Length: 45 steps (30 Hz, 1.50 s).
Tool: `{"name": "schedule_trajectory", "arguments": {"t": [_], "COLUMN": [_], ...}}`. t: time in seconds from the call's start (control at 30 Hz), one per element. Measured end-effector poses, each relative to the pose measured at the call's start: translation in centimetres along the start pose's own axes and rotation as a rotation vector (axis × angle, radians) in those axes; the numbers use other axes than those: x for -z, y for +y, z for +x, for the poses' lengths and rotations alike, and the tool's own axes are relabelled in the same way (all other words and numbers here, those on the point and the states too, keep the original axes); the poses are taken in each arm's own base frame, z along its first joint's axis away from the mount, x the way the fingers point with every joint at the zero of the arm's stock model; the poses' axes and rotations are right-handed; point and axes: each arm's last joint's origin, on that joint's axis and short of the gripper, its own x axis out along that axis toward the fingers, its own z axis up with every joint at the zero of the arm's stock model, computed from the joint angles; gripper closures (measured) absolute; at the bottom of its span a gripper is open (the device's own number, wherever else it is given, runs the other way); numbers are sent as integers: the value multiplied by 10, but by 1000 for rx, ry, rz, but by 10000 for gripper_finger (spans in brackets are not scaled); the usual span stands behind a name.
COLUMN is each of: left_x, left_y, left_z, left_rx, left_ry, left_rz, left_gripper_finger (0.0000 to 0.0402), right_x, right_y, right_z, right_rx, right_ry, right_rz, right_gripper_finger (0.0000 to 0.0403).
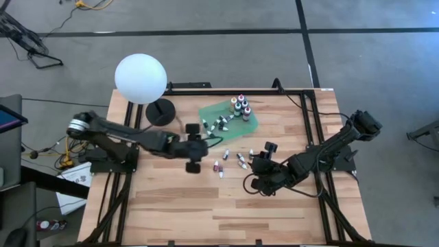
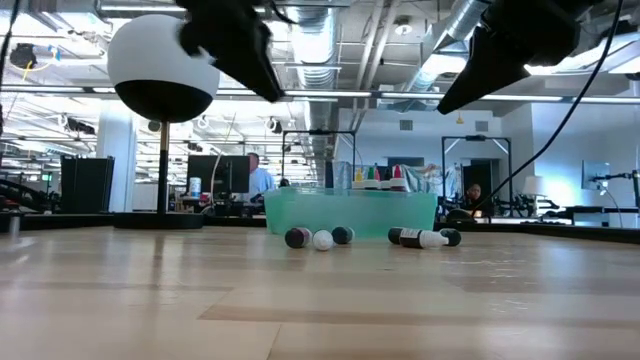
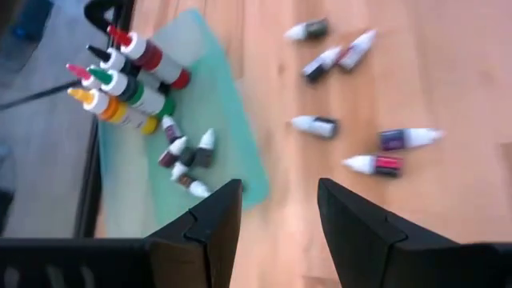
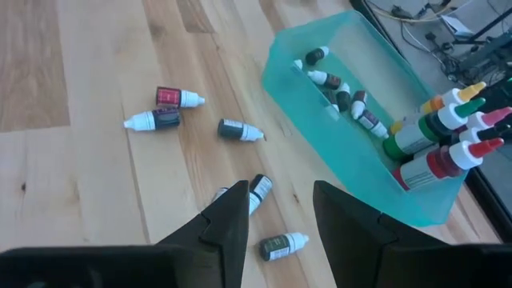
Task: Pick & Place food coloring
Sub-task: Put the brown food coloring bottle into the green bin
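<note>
Small, light plastic droppers (image 4: 164, 108), hard-walled and probably slick, apt to roll on the wooden table (image 1: 171, 206) since six lie on their sides. Best taken across the round body, just behind the white tip, with a gentle pinch; too little bulk to need force, and a glancing touch would likely send one rolling.

Six loose on the bare wood, between the two arms: a red-labelled one and a dark purple one touching side by side, a dark one (image 4: 238, 130) near them, three more closer to the right arm. Others already in the green tray (image 4: 352, 172) at the far side: tiny ones (image 3: 186, 156) lying in a cluster, taller bottles (image 3: 128, 80) with yellow, green, pink and red caps standing upright together at one end.

Left gripper (image 3: 276, 216) raised above the table just beside the tray's near edge, fingers parted and empty, loose droppers ahead and well apart from it. Right gripper (image 4: 276, 216) also aloft, fingers spread with nothing between them, directly over one striped dropper (image 4: 254, 192), another (image 4: 282, 244) just beside its finger. Nearest candidate for the right arm, judging by position: the one between its fingers.
</note>
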Motion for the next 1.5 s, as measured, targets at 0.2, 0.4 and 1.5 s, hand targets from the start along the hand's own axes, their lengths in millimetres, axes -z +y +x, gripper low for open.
{"name": "schedule_trajectory", "arguments": {"t": [0.2,0.4,1.5], "left_x": [36,70,91], "left_y": [-26,-54,-80], "left_z": [-25,-28,-29], "left_rx": [29,51,-5], "left_ry": [-140,-189,-232], "left_rz": [-74,-132,-165], "left_gripper_finger": [242,242,242], "right_x": [0,-2,55], "right_y": [0,-4,-35], "right_z": [0,4,72], "right_rx": [1,13,37], "right_ry": [-1,2,132], "right_rz": [12,72,616], "right_gripper_finger": [270,269,269]}}
